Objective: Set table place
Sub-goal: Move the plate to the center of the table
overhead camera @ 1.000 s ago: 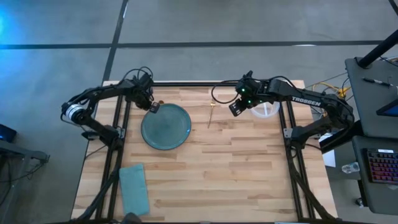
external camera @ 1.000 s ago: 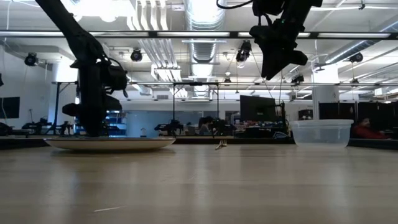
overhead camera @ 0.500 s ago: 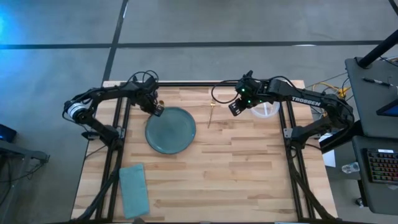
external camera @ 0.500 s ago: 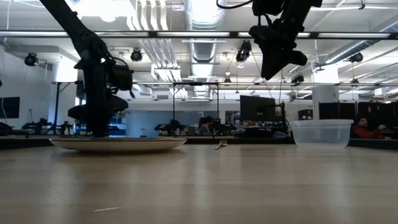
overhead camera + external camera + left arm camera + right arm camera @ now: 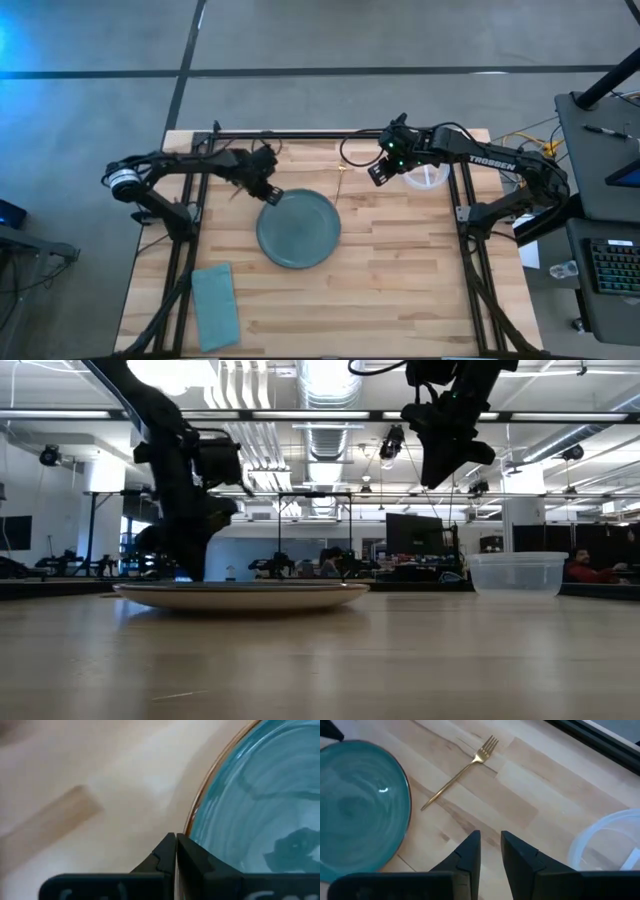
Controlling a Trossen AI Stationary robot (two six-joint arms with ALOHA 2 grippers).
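A round teal plate (image 5: 298,228) lies flat on the wooden table (image 5: 400,280), left of the middle; it also shows in the low view (image 5: 240,595). My left gripper (image 5: 268,192) is down at the plate's far-left rim, shut on it. My right gripper (image 5: 378,172) hangs mostly shut and empty above the table's far side (image 5: 490,837). It is just right of a gold fork (image 5: 460,772), which lies flat on the table (image 5: 341,180). My left gripper has the plate's far-left rim (image 5: 189,822) at its fingertips, which stand closed to a thin line on it. The fingers come from above, slanting in from the table's far left. The plate's underside rests flat on the table.
A clear plastic container (image 5: 425,175) stands at the far right, beside my right gripper. A folded teal cloth (image 5: 215,305) lies at the near left corner. Bare wood lies right of and nearer than the plate.
My left gripper has moved toward the table's right and near edges. The plate has slid along the table with it, staying flat, from the far left toward the middle.
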